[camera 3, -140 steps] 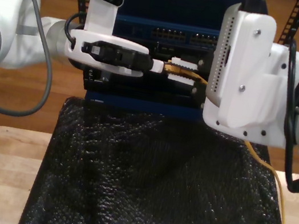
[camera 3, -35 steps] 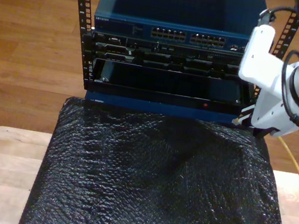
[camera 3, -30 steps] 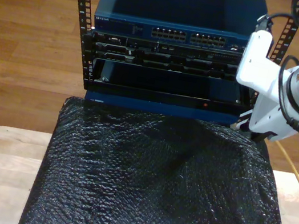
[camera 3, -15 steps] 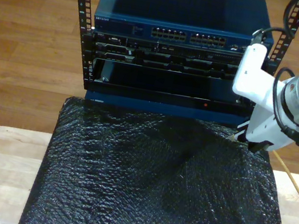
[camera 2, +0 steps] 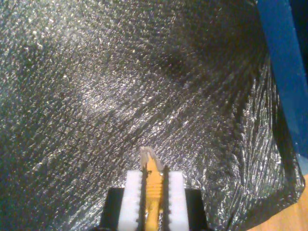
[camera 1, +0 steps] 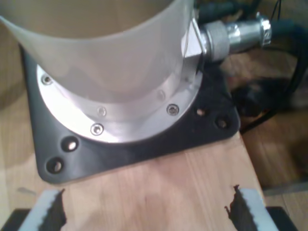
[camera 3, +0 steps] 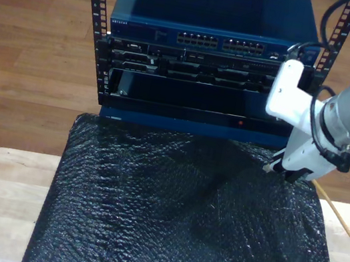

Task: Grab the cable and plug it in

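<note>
- my second gripper (camera 2: 153,192) pinches the cable (camera 2: 152,180), clear plug (camera 2: 147,155) sticking out over the black sheet (camera 2: 96,96)
- it has dropped lower, toward the sheet; still unplugged, rack (camera 3: 204,41) ports behind
- my first gripper (camera 1: 147,209) spread wide, over an arm base (camera 1: 115,144)

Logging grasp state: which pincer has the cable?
My second gripper: its pincer is shut on the yellow-orange cable, plug tip sticking out. My first gripper is open over bare wood.

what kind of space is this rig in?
Likely a robotics lab bench set up for network cabling: a rack of network switches on a wood floor, a wooden bench with black padding, and my second hand holding the cable.
</note>
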